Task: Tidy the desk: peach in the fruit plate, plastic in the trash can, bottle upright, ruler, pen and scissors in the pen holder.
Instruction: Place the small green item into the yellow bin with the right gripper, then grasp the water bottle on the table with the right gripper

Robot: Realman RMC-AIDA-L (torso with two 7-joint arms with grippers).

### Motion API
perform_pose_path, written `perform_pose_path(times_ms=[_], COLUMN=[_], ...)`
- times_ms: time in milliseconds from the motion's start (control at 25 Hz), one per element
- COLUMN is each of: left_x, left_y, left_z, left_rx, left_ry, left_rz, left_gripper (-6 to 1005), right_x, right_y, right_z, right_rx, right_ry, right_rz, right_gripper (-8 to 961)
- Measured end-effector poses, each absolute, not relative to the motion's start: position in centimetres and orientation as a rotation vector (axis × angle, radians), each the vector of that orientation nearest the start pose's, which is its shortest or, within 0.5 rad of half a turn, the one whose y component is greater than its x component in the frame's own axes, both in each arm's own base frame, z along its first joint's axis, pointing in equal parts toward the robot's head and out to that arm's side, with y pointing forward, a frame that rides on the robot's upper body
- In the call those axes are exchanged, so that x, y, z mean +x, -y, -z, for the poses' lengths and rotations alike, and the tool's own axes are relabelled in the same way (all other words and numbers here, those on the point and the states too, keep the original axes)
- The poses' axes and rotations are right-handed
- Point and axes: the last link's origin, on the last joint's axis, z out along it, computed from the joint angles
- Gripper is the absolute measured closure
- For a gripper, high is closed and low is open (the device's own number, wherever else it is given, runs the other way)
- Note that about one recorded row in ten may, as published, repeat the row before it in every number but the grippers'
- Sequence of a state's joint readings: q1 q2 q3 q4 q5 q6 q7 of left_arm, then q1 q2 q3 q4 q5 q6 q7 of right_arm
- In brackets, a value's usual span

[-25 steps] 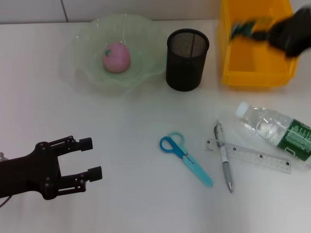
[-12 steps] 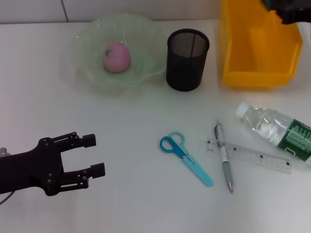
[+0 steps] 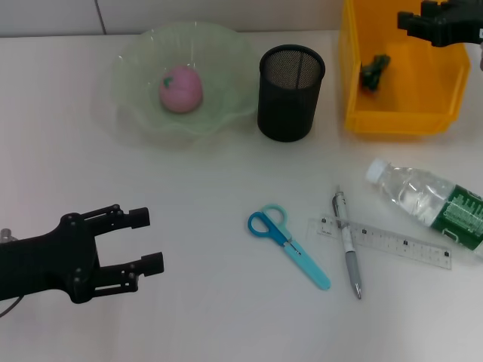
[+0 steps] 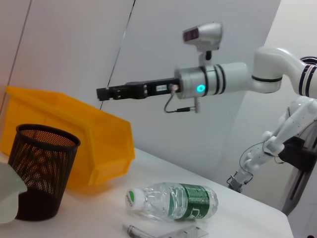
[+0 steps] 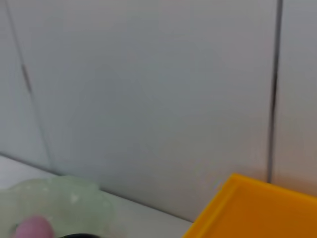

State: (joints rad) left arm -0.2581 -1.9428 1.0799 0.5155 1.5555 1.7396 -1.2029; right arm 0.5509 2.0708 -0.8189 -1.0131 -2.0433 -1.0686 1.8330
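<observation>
Inside yellow bin (image 3: 355,90), crumpled green plastic (image 3: 373,71)

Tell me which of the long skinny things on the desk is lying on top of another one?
The pen. It lies across one end of the clear ruler, while the blue scissors lie apart, touching neither.

White desk (image 3: 196,302), pale tiled wall (image 5: 148,89) behind

Bright, even overhead light leaves soft shadows on the white desk (image 3: 211,302); the right wrist view is blurred.
</observation>
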Motion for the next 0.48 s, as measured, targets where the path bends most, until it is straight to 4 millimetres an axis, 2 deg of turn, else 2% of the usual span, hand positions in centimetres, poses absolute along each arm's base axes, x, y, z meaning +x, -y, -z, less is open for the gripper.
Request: perform_pose_path(times_ms=[120,160,200,240,280,320,360,400,440,480], left_x=[-30.8,-30.8,-30.8,-30.8,-30.7,-30.7,-30.7,-30.7,-30.7,-30.6], left_y=[-23.6,-23.6,-23.7,-23.7,-23.8,-23.8,-23.8,-23.8,-23.9,-23.9], left_z=[-1.4,-1.4,-1.4,-1.4,-1.4,-1.4,-1.4,-1.4,-1.4,-1.4], left_rx=[-2.765,-2.765,-2.766,-2.767,-2.768,-2.768,-2.768,-2.768,-2.769,-2.770], left_ry=[0.662,0.662,0.660,0.658,0.657,0.656,0.656,0.654,0.653,0.651], left_rz=[0.965,0.965,0.965,0.966,0.966,0.966,0.966,0.966,0.966,0.966], left_gripper=[200,200,199,199,199,199,199,199,199,199], right_x=[23.8,23.4,22.7,22.7,22.1,22.1,21.9,21.7,21.7,21.7], right_y=[-40.7,-40.0,-38.4,-38.4,-36.5,-36.5,-35.8,-34.1,-34.1,-32.7], right_z=[-8.4,-9.1,-10.1,-10.1,-11.3,-11.3,-11.7,-12.3,-12.3,-12.3], right_rx=[-2.282,-2.323,-2.419,-2.419,-2.532,-2.532,-2.571,-2.646,-2.646,-2.683], right_ry=[-0.716,-0.705,-0.698,-0.698,-0.688,-0.688,-0.686,-0.689,-0.689,-0.708], right_rz=[-0.464,-0.468,-0.451,-0.451,-0.383,-0.383,-0.339,-0.181,-0.181,-0.006], right_gripper=[570,552,534,515,497,463,429,396,362,328])
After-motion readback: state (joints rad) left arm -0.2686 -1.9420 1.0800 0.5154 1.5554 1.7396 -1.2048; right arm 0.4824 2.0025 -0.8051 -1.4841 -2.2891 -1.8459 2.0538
